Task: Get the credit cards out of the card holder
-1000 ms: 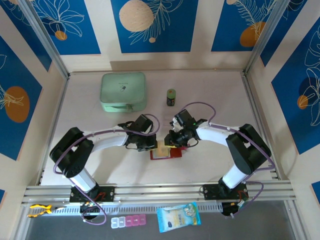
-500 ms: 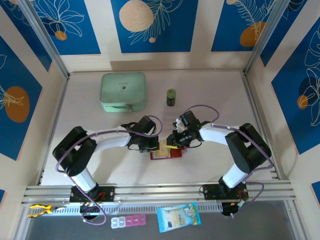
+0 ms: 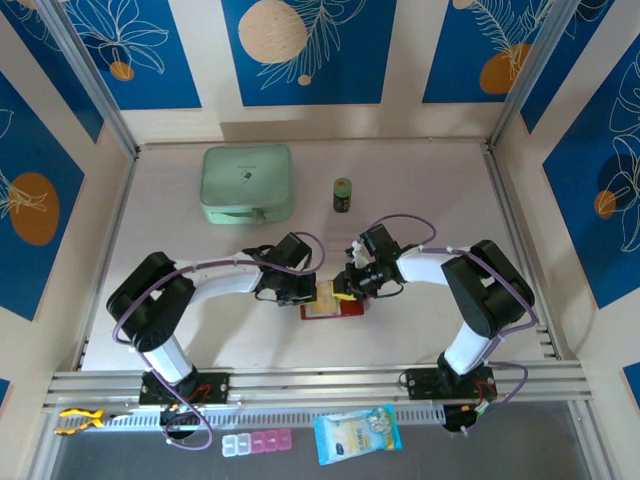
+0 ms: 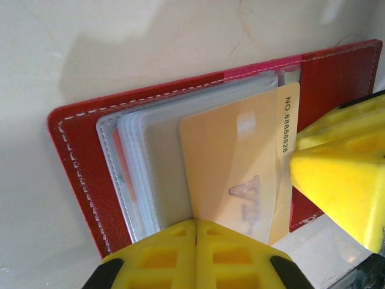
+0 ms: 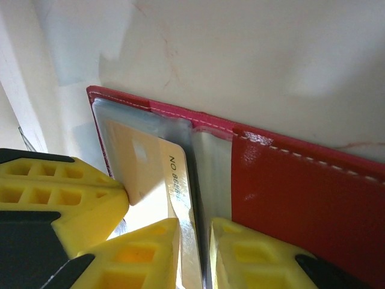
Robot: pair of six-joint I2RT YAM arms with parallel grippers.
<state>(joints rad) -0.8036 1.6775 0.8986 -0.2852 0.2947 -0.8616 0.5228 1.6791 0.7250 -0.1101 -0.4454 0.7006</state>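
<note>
The dark-red card holder lies open on the table between both grippers. Up close its cover carries a stack of clear sleeves. A yellow-orange credit card sticks partly out of the top sleeve toward the right. My left gripper is shut with nothing between its tips, which rest on the sleeves at the card's near edge. My right gripper is part open around the printed edge of that card, beside the red cover. Any other cards are hidden.
A mint-green zip case and a small dark bottle stand at the back of the table. On the near ledge below the rail lie a pill box, a blue packet and a yellow toy.
The right wrist has edged a little left and lower toward the holder. The left arm and the card holder have hardly moved.
</note>
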